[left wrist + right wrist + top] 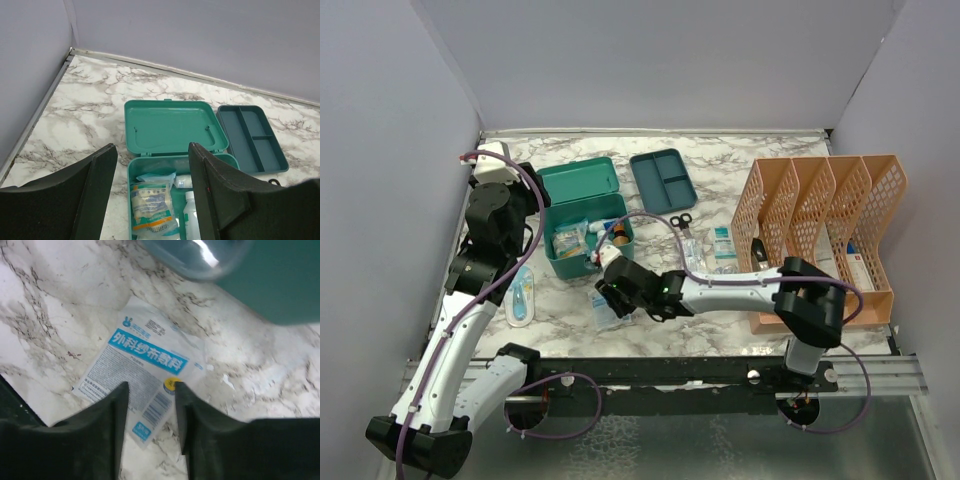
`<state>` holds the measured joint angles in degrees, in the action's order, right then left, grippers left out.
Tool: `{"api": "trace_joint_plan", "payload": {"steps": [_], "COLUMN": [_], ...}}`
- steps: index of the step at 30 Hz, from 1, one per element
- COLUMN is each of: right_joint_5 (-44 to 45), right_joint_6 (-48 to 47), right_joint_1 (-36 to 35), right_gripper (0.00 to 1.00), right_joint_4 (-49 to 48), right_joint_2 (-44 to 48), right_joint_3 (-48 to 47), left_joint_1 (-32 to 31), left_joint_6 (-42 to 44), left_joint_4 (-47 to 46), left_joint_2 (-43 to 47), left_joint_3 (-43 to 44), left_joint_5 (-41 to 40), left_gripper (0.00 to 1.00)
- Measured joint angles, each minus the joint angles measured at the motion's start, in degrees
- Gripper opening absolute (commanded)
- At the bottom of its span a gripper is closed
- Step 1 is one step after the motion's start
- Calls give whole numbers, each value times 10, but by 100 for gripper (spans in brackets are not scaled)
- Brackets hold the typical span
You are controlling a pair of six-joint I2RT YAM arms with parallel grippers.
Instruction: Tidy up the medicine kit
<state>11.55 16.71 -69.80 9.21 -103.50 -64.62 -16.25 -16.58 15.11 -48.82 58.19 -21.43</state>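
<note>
The teal medicine kit (588, 262) stands open at the back left, with its lid (172, 125) lying flat behind it. Inside are a gauze packet (150, 205) and a white bottle (190, 215). Its divided insert tray (662, 180) lies apart on the table, to the right of the lid. My left gripper (152, 200) is held open, nearly level, high up just left of the kit's lid, nothing between its fingers. My right gripper (150, 410) is low over a flat white-and-blue dressing packet (145, 365) just in front of the kit (280, 285). Its jaws stand apart, straddling the packet's near corner.
An orange mesh file rack (820, 235) holding boxes fills the right side. Scissors (682, 222) and small packets (723, 248) lie between the rack and the kit. A light-blue slim item (523, 293) lies left of the kit. Grey walls close in the left and back.
</note>
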Motion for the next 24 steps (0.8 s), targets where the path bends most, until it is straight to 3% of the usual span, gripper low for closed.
{"api": "trace_joint_plan", "payload": {"steps": [5,13,24], "right_joint_5": [35,41,44], "right_joint_6": [74,146,190], "right_joint_1": [0,0,4], "right_gripper": [51,46,1], "right_joint_4": [8,39,34], "right_joint_2": [59,2,-19], "right_joint_3": [40,38,20], "left_joint_1": [0,0,0], "left_joint_6": [0,0,0], "left_joint_4": [0,2,4], "left_joint_2": [0,0,0], "left_joint_3": [0,0,0], "left_joint_5": [0,0,0], "left_gripper": [63,63,63]}}
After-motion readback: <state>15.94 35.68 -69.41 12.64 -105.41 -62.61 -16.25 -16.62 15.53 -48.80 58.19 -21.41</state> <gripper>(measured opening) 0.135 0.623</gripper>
